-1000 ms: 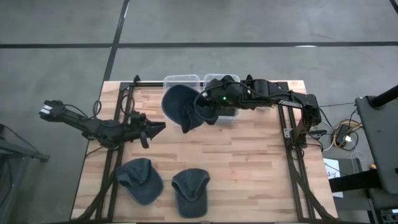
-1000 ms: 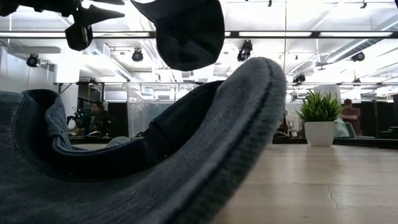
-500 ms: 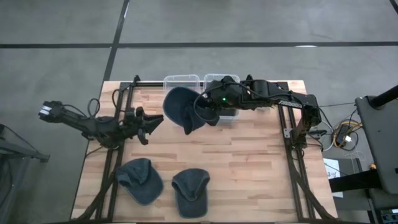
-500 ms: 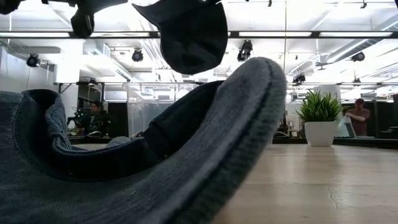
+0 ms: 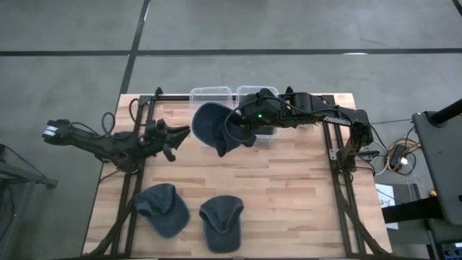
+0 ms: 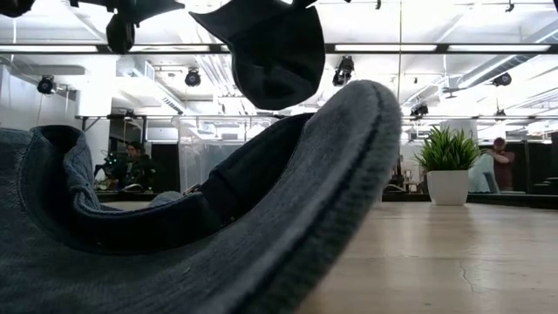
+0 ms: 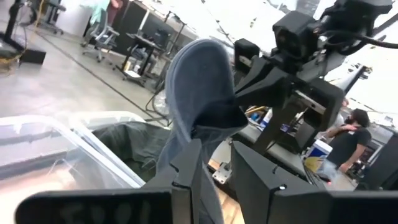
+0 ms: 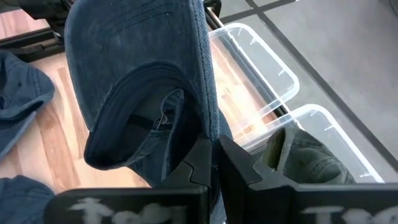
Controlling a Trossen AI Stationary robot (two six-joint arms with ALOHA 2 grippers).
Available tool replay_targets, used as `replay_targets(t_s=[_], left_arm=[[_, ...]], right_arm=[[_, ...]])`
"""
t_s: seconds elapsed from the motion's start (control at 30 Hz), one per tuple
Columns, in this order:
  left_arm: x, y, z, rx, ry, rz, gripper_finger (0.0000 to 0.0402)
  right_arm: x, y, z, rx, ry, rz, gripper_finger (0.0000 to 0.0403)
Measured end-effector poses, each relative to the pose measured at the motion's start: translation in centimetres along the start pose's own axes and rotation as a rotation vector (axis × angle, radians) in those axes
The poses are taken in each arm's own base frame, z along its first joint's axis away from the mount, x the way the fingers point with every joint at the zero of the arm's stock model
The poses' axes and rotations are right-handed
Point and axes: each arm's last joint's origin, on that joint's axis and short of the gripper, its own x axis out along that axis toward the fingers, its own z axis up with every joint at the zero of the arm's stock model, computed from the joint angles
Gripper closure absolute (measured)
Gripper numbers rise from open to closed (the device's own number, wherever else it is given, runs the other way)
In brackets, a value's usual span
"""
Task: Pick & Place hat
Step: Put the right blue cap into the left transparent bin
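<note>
A dark blue cap (image 5: 215, 128) hangs in the air over the table's far middle, also seen in the low view (image 6: 270, 52) and in the right wrist view (image 8: 143, 68). My right gripper (image 5: 240, 134) is shut on it. My left gripper (image 5: 184, 133) hovers open just left of the cap without touching it; in the left wrist view the cap (image 7: 199, 87) hangs ahead of my left gripper (image 7: 217, 180). Two clear bins (image 5: 211, 94) (image 5: 249, 92) stand at the far edge behind the cap. My right gripper pinches the cap's lower rim (image 8: 202, 134) between its two fingers (image 8: 199, 165), coming at a slant from the table's right. The cap is lifted clear of the table, its hollow inside turned toward the wrist camera.
An olive-green hat (image 8: 292, 155) lies in the right-hand bin; the left-hand bin (image 8: 249, 62) shows only its floor. Two more blue caps (image 5: 162, 208) (image 5: 220, 220) lie on the table's near part. One of them fills the low view's foreground (image 6: 261, 227). People move in the room behind.
My left gripper has drawn back toward the table's far edge, staying open. The held cap has shifted slightly toward the table's right in my right gripper.
</note>
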Motion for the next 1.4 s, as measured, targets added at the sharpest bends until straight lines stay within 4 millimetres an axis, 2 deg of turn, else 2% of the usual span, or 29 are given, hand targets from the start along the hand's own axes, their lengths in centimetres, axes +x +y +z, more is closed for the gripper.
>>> replay_targets(t_s=[0.37,0.9,1.4], left_arm=[[0.9,-0.2,-1.3,-0.037,0.035,0.024,0.0323],[0.5,-0.6,0.1,-0.105,-0.016,-0.053,0.0323],[0.4,-0.5,-0.1,-0.14,-0.011,-0.049,0.0323]], right_arm=[[0.0,0.1,0.8,0.031,-0.083,0.002,0.0394],[0.1,-0.5,1.1,0.044,-0.122,-0.086,0.0394],[-0.3,-0.8,1.6,0.052,-0.149,-0.083,0.0394]])
